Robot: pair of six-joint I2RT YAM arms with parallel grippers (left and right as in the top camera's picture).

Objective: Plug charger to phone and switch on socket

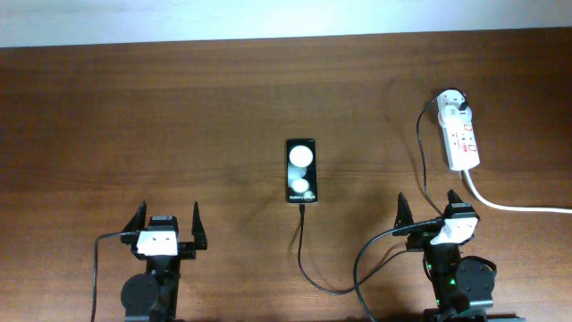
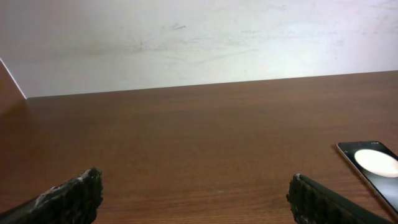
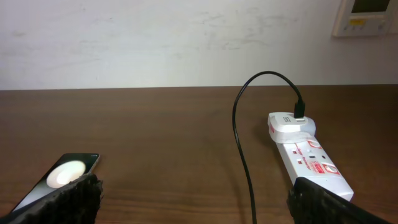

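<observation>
The black phone (image 1: 301, 170) lies flat at the table's middle, two white round patches on its face. The thin black charger cable (image 1: 304, 255) meets the phone's near end and loops right to the white plug adapter (image 1: 451, 105) sitting in the far end of the white socket strip (image 1: 463, 139). The phone also shows in the left wrist view (image 2: 372, 163) and the right wrist view (image 3: 59, 177); the cable (image 3: 239, 134), adapter (image 3: 291, 126) and strip (image 3: 314, 163) show in the right wrist view. My left gripper (image 1: 167, 231) and right gripper (image 1: 430, 215) are open and empty near the front edge.
The strip's thick white cord (image 1: 518, 207) runs off the right edge. Black arm cables trail near both bases at the front. A pale wall (image 2: 186, 37) stands behind the table's far edge, with a white wall panel (image 3: 368, 15) at the right.
</observation>
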